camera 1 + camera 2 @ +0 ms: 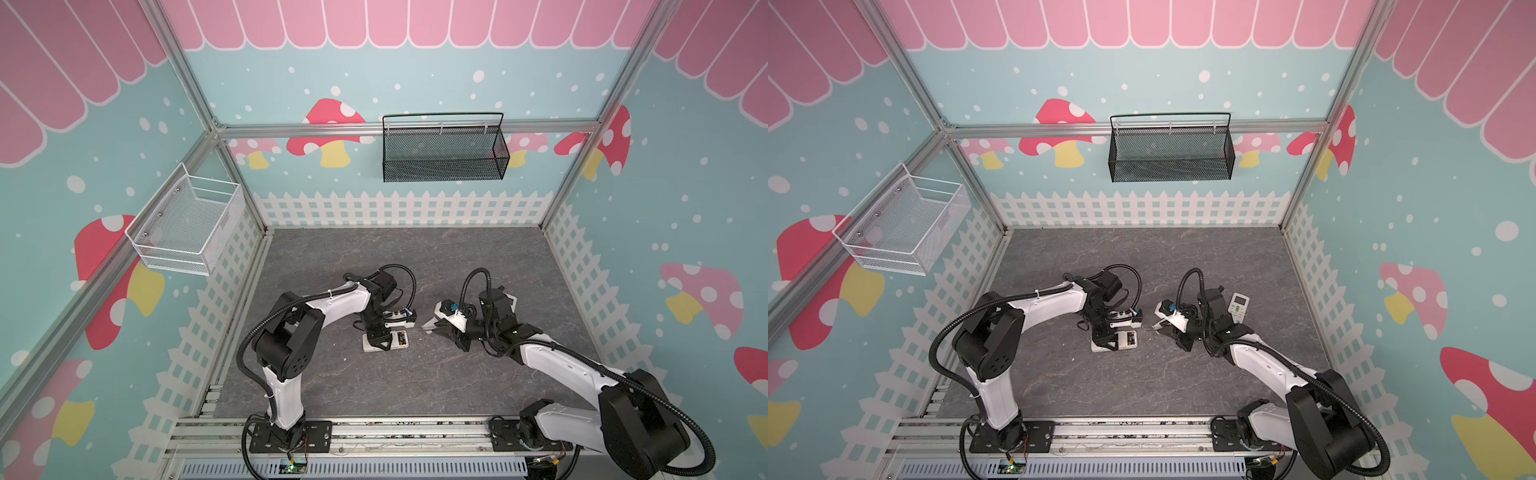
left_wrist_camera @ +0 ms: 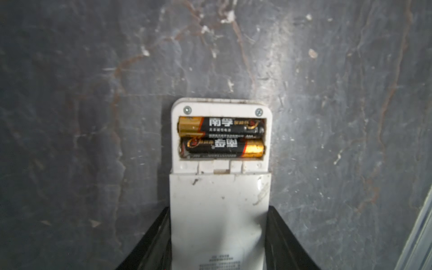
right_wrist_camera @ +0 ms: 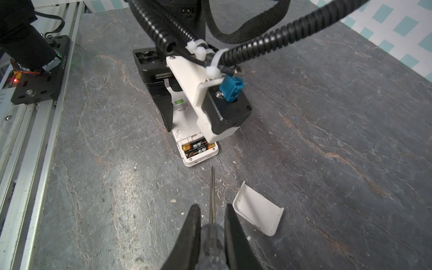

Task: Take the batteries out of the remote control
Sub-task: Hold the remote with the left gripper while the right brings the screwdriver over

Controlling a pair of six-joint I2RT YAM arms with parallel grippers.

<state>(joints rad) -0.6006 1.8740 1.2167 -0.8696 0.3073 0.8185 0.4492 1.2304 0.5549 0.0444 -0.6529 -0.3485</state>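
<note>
Inside the remote [image 2: 219, 205], two batteries [image 2: 222, 138] lie together.

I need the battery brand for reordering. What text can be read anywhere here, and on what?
"南孚": upper black, gold-ended battery in the white plastic remote control.
"南孚", upside down: lower black, gold-ended battery.
Fine print on both batteries and the remote's back: too blurred to read.

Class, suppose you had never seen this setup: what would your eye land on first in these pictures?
The white remote lies open on the table, two gold-ended batteries inside, its body gripped by the left gripper. Facing it, the right gripper clamps a screwdriver, tip aimed at the remote, a loose white cover lying beside its shaft.
</note>
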